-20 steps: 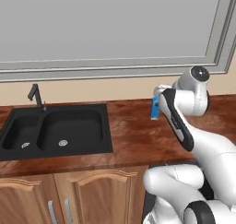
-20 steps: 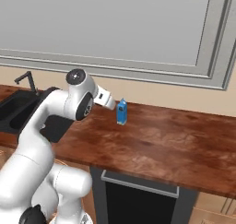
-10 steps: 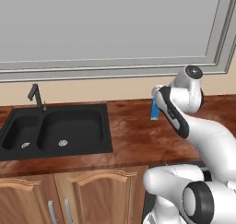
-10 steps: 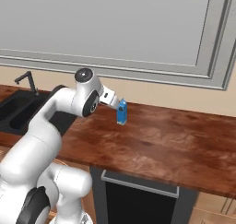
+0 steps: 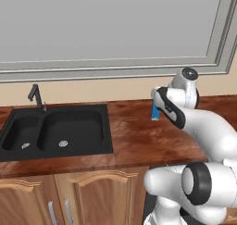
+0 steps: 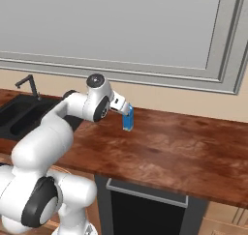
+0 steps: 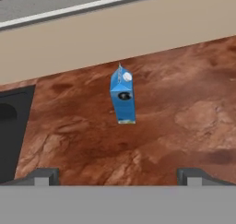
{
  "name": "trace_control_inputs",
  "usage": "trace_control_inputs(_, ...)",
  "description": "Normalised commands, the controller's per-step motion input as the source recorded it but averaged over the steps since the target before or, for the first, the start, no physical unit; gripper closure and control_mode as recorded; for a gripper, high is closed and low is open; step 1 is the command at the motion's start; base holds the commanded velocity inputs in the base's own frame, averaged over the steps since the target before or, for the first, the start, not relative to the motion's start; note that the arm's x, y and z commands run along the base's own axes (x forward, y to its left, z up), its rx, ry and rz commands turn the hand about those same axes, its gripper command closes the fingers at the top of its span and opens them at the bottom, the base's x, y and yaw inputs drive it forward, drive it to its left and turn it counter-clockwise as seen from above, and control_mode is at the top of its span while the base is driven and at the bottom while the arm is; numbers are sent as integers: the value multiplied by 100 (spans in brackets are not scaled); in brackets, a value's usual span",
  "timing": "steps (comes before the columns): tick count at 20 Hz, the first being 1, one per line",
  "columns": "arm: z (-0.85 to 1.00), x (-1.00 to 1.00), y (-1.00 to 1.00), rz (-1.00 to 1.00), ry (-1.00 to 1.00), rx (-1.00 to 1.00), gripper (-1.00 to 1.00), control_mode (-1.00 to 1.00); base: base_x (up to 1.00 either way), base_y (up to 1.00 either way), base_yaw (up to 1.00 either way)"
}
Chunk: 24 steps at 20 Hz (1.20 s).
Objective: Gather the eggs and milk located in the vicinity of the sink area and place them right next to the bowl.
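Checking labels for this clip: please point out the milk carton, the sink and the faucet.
milk carton (image 7: 123, 103), hand view, on its blue front face.
sink (image 5: 76, 132), left base view, on the floor of the right basin.
faucet (image 5: 35, 95), left base view, on its dark upright neck.

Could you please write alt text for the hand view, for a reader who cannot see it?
A small blue milk carton stands upright on a reddish-brown wooden counter, ahead of the open gripper, whose two dark fingertips rise wide apart at the bottom. A beige wall runs behind, and the black sink edges in at left.
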Motion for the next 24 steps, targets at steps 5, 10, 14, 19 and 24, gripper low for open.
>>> trace_control_inputs(5, -14, 32, -6, 0, 0, 0, -100, -100, 0, 0, 0)
trace_control_inputs(10, -11, 28, -3, 0, 0, 0, -100, -100, 0, 0, 0)
trace_control_inputs(14, -9, 21, -3, 0, 0, 0, -100, -100, 0, 0, 0)
trace_control_inputs(19, -8, 18, -4, 0, 0, 0, -100, -100, 0, 0, 0)
trace_control_inputs(24, -12, 14, -7, 0, 0, 0, -100, -100, 0, 0, 0)
